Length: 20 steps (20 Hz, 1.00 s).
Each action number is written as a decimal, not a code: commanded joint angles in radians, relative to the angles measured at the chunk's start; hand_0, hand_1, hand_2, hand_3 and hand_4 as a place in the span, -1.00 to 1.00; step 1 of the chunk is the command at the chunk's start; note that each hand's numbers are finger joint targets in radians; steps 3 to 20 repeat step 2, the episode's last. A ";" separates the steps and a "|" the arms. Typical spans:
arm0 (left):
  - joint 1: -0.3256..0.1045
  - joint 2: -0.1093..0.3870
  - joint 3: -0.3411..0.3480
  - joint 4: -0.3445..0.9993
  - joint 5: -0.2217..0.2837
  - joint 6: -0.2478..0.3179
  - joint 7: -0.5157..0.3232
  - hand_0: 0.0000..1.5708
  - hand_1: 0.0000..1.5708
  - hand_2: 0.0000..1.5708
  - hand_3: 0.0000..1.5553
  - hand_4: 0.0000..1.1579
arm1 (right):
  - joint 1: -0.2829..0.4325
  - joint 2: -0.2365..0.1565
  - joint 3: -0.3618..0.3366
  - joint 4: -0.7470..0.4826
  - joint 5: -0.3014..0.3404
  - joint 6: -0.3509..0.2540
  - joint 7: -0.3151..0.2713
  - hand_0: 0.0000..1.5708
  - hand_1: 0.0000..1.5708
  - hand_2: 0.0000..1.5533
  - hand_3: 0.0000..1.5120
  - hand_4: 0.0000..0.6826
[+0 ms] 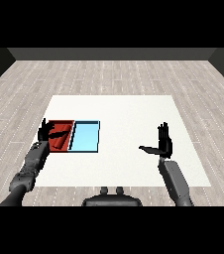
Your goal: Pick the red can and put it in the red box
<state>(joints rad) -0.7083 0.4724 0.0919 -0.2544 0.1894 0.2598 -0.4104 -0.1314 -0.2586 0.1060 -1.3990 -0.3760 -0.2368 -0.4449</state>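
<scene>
A white table (119, 106) filled the middle of the view, set on a grey wood-plank floor (109, 74). Toward nine o'clock on the table, two trays lay side by side with their edges touching: a red tray (64, 123) on the outside and a light blue tray (85, 137) on its inner side.

From seven o'clock, the grey left forearm (32, 163) reached up to the red tray. The black left hand (47, 131) was over that tray's near left corner, its fingers pointing up and relaxed, with the thumb stretched out across the red floor of the tray. It was curled round nothing that could be seen.

From five o'clock, the grey right forearm (176, 181) rose over bare table, well apart from both trays. The right hand (164, 144) stood upright, fingers straight and together, the thumb stuck out sideways toward nine o'clock, holding nothing.

The red can lay slantwise in the red tray under the left thumb.
</scene>
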 commanded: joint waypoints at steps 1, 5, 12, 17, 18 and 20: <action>0.045 -0.076 0.038 -0.132 0.063 -0.110 -0.167 -1.00 -1.00 -1.00 -1.00 -1.00 | 0.018 -0.005 0.031 -0.075 0.004 0.021 0.020 -1.00 -1.00 -1.00 -1.00 -1.00; 0.021 -0.060 0.027 -0.177 0.059 -0.102 -0.122 -1.00 -1.00 -1.00 -1.00 -1.00 | -0.022 -0.009 0.017 -0.041 0.008 0.018 0.026 -1.00 -1.00 -1.00 -1.00 -1.00; 0.021 -0.060 0.027 -0.177 0.059 -0.102 -0.122 -1.00 -1.00 -1.00 -1.00 -1.00 | -0.022 -0.009 0.017 -0.041 0.008 0.018 0.026 -1.00 -1.00 -1.00 -1.00 -1.00; 0.021 -0.060 0.027 -0.177 0.059 -0.102 -0.122 -1.00 -1.00 -1.00 -1.00 -1.00 | -0.022 -0.009 0.017 -0.041 0.008 0.018 0.026 -1.00 -1.00 -1.00 -1.00 -1.00; 0.021 -0.060 0.027 -0.177 0.059 -0.102 -0.122 -1.00 -1.00 -1.00 -1.00 -1.00 | -0.022 -0.009 0.017 -0.041 0.008 0.018 0.026 -1.00 -1.00 -1.00 -1.00 -1.00; 0.021 -0.060 0.027 -0.177 0.059 -0.102 -0.122 -1.00 -1.00 -1.00 -1.00 -1.00 | -0.022 -0.009 0.017 -0.041 0.008 0.018 0.026 -1.00 -1.00 -1.00 -1.00 -1.00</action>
